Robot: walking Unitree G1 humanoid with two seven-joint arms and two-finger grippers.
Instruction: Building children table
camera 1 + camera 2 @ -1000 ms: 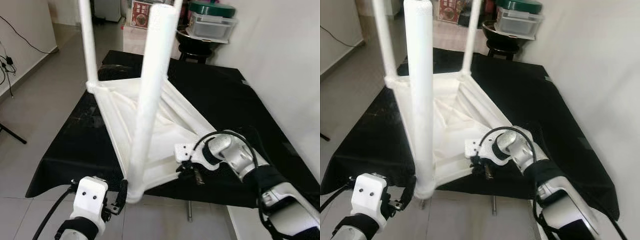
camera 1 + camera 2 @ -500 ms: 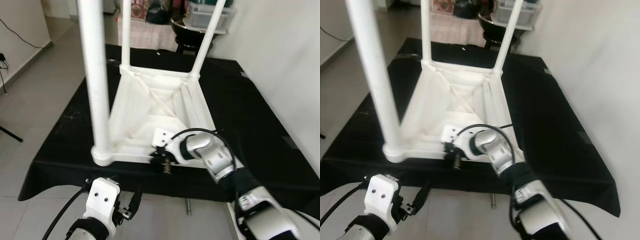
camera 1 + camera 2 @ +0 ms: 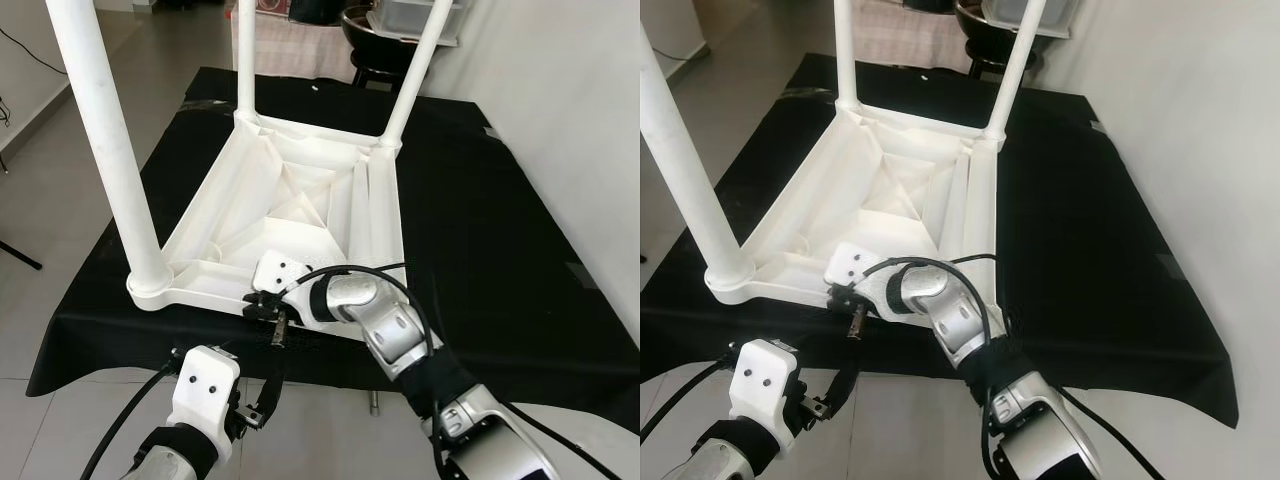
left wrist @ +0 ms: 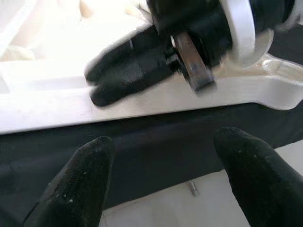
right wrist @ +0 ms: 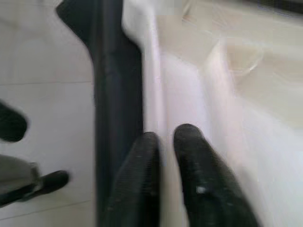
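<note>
Hidden: the tops of the three white legs point(image 3: 105, 150) run out of the eye views; the right wrist view is blurred, so a firm grip on the rim cannot be confirmed.
Children's table point(image 3: 300, 215): upside down on the black cloth point(image 3: 490, 230), its near edge at the cloth's front border.
Right claw point(image 3: 272, 318): arm bent across, fingers point(image 5: 189, 189) nearly together at the near rim.
Left claw point(image 3: 268, 388): low in front, below the cloth edge, fingers point(image 4: 80, 184) spread wide, holding nothing.
</note>
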